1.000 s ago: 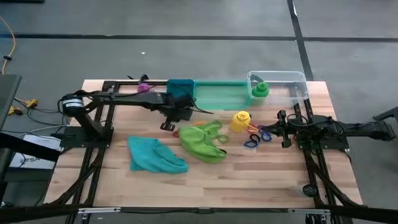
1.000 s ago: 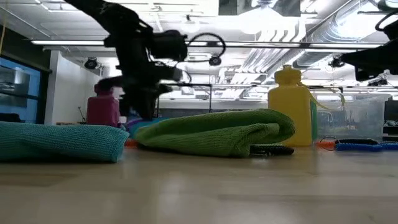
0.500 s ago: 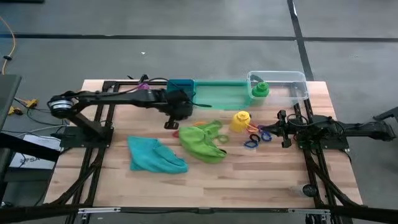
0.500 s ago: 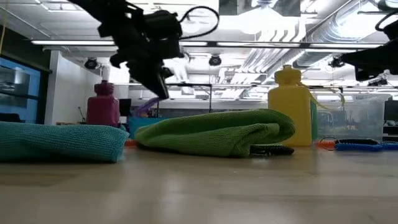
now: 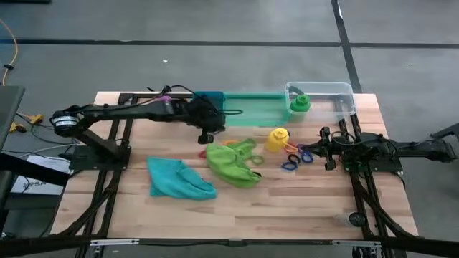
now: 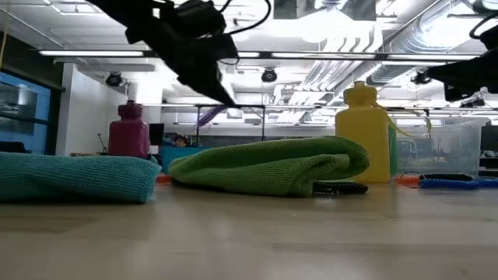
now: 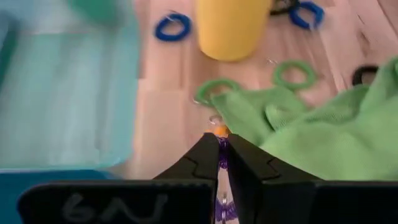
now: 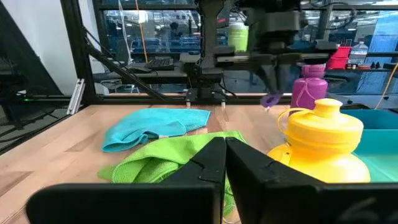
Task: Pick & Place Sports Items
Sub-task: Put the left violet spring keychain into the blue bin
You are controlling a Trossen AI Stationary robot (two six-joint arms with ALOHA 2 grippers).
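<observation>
My left gripper [image 5: 208,135] hangs above the table between the blue bin and the lime-green cloth [image 5: 233,163], shut on a small purple ring [image 6: 208,117]. The teal cloth [image 5: 179,179] lies flat toward the near left. A yellow bottle [image 5: 277,139] stands upright right of the lime-green cloth, with blue and purple rings [image 5: 294,156] beside it. The green bottle [image 5: 300,103] stands in the clear bin. A purple bottle [image 6: 129,132] stands at the far left. My right gripper [image 5: 326,149] rests shut at the right edge. My left gripper pinches the purple ring [image 7: 222,158] between its two fingertips [image 7: 202,155]. The fingers slant down from the table's left side. The ring dangles below the fingertips [image 6: 226,97], clear of the table and the cloth.
A blue bin [image 5: 209,97], a green bin [image 5: 254,109] and a clear bin [image 5: 326,94] line the far edge. Green rings [image 7: 292,73] lie by the lime-green cloth, and an orange piece [image 5: 203,152] shows at the cloth's left edge. Bare wood runs along the near side.
My left gripper has risen from the table beside the lime-green cloth and tipped from pointing steeply down to a shallower slant, drifting slightly toward the right. It stays shut, and the purple ring has come up with it, now hanging clear.
</observation>
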